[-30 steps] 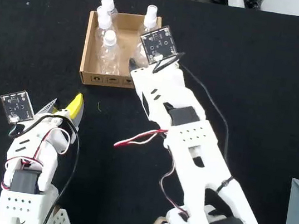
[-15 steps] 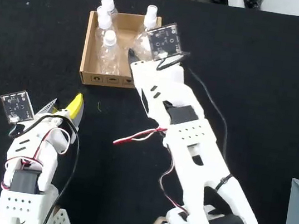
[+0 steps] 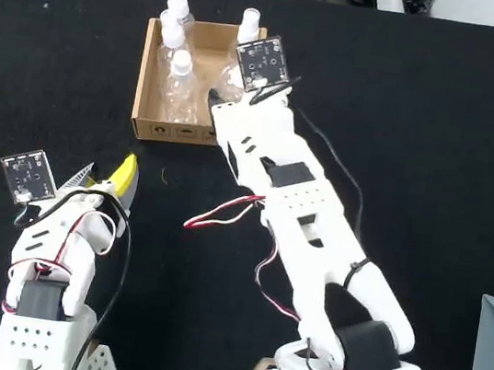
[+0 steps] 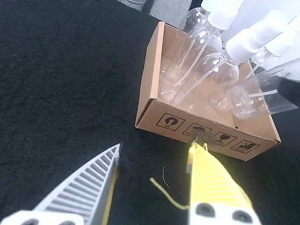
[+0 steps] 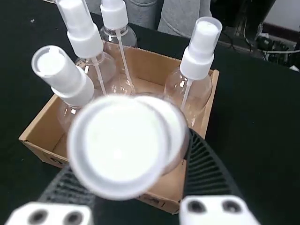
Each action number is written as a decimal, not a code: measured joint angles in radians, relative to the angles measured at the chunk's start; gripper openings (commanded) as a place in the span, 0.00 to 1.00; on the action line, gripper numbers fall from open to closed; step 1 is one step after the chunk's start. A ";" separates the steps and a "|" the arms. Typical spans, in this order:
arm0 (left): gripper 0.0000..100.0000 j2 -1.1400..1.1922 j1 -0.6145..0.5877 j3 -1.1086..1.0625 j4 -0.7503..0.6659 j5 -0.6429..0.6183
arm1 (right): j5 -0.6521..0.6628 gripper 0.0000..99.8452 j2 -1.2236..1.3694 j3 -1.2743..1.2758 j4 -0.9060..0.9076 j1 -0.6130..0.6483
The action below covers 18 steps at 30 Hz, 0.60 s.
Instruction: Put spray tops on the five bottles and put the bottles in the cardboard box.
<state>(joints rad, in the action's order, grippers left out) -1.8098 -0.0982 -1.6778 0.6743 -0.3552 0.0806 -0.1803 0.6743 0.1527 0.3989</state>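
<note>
At right end effector [image 5: 133,161]: clamped on fifth bottle [image 5: 124,145], spray top on, held over front right part of cardboard box [image 3: 143,67]; cannot tell if base touches box floor. In box: four capped bottles [image 3: 182,64], leaning. Judged nearly done: only lowering and release left. Right arm [image 3: 299,211] stretched long from base to box. At left end effector [image 4: 154,178]: jaws apart, empty, aimed at box front wall, short of it; left arm [image 3: 62,241] folded back over surface [image 3: 441,130].

Right arm extends further toward 11 o'clock, elbow dropping lower. Right gripper [image 3: 227,96] carries its capped bottle [image 5: 124,145] slightly left, deeper over the cardboard box [image 3: 176,130], beside the bottles inside.
</note>
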 measured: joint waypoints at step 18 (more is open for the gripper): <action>0.22 0.000 0.000 0.000 0.000 0.000 | 0.025 0.10 0.000 -0.150 0.236 -0.006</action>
<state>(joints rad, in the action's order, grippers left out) -1.8098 -0.0982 -1.6778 0.6743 -0.3552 0.1051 -0.1803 0.5240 0.3890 0.3928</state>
